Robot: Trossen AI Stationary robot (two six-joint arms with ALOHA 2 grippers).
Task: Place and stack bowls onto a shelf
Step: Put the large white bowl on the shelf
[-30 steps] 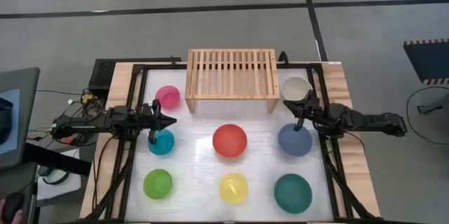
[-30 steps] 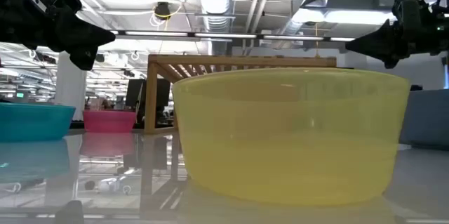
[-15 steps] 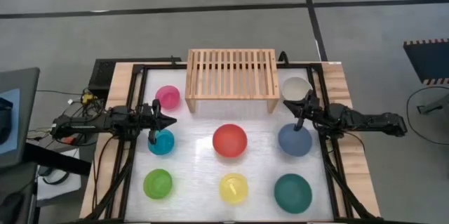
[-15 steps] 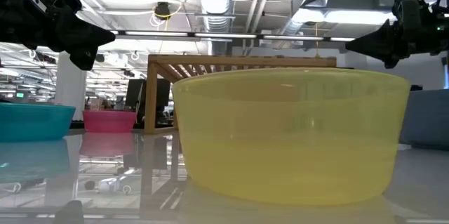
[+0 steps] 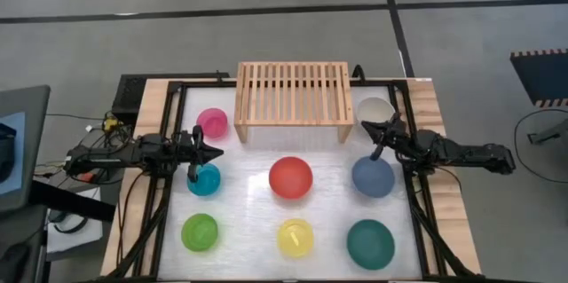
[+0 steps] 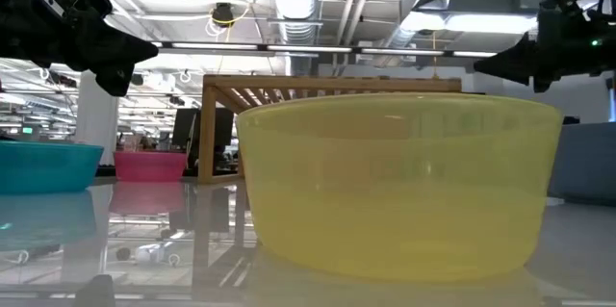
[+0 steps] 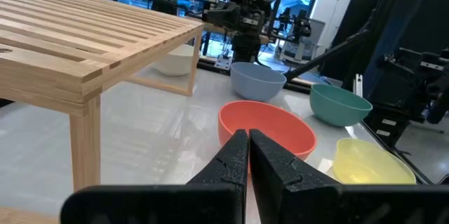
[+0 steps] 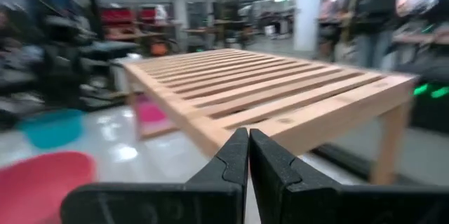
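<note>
The light-wood shelf (image 5: 291,97) stands on its side legs at the table's far middle, its slatted top bare. Eight bowls rest on the table: pink (image 5: 212,122), cyan (image 5: 204,179) and lime green (image 5: 200,231) on the left, red (image 5: 291,177) and yellow (image 5: 295,238) in the middle, white (image 5: 374,109), dark blue (image 5: 373,176) and teal (image 5: 370,243) on the right. My left gripper (image 5: 217,153) hovers shut above the table between the pink and cyan bowls. My right gripper (image 5: 366,126) hovers shut between the white and dark blue bowls, pointing at the shelf (image 8: 280,90).
A black frame rail (image 5: 266,83) runs around the white table top. The yellow bowl (image 6: 399,187) fills the low view, hiding most of the shelf behind it. Open table lies between the shelf's front and the red bowl (image 7: 270,122).
My right gripper has swung its tip a little toward the table's far edge and the shelf, staying shut at the same height. The left arm and all bowls have kept still.
</note>
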